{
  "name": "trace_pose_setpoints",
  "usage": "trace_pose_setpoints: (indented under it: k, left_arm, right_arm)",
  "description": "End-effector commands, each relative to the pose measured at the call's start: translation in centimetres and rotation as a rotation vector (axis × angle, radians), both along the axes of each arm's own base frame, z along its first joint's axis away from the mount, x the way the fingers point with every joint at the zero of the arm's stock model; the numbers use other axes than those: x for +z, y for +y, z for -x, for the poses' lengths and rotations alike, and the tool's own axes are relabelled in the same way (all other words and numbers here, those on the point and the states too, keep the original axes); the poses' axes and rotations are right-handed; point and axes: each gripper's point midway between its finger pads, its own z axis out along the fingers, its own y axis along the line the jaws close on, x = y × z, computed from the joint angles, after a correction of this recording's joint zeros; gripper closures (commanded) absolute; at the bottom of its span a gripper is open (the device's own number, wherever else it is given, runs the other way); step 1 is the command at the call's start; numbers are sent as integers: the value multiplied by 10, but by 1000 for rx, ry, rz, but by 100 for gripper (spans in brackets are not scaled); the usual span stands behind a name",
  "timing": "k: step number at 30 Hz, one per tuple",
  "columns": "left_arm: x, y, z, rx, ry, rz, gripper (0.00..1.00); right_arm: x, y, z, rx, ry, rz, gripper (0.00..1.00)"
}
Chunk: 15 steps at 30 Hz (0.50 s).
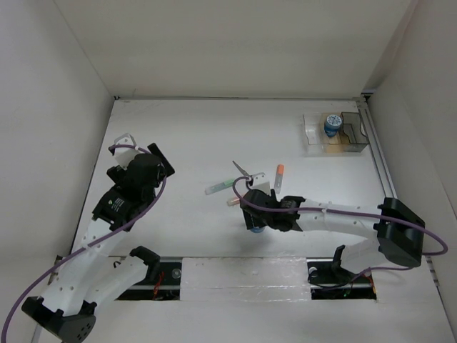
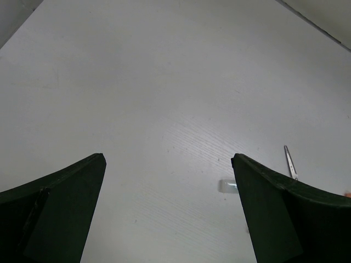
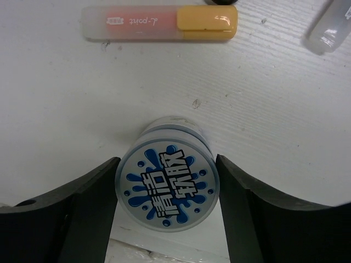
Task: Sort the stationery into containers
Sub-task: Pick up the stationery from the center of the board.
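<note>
Pincer, right [image 3: 167, 159]: narrowed onto the blue-and-white roll [image 3: 167, 189]. In your right wrist view both fingers [image 3: 82, 213] lie against its sides, and the roll fills the gap.
Held roll: flat on the table [image 1: 186, 136], printed face up, near the table's middle and well apart from the organiser [image 1: 314, 132].
Pincer, left [image 2: 168, 159]: spread wide, nothing between the fingers and touching nothing. It hangs over bare table at the left side.
Rolls, count: two. One is in your right pincer. The second roll [image 1: 331, 125] sits inside the organiser, about its middle part, at the far right of the table.
Markers, count: three, all lying loose on the table. The green-ended marker [image 1: 220, 186] lies left of the right pincer. The orange-ended marker [image 1: 279, 175] lies beyond it. The third marker [image 3: 159, 23], pale with an orange cap, lies just past the held roll without touching it.
Scissors [image 1: 240, 170], count: one pair. The blades point to the far side, between the green-ended and orange-ended markers. You cannot make out the handles from above.
Organiser, count: one, clear-walled, with a dark end section on its right. You can make out only the second roll in it.
</note>
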Motion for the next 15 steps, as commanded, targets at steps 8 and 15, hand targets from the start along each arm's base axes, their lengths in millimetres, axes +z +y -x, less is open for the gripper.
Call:
trace_pose_setpoints:
  k: [8,15]
  left_arm:
    - [15,2,0,4,-47,19,0]
    - [19,2,0,1,-61,20,0]
  right_arm:
    - [4,7,-3,9,-5,-36,79]
    - [35,14,-30,-2,-76,-58,100]
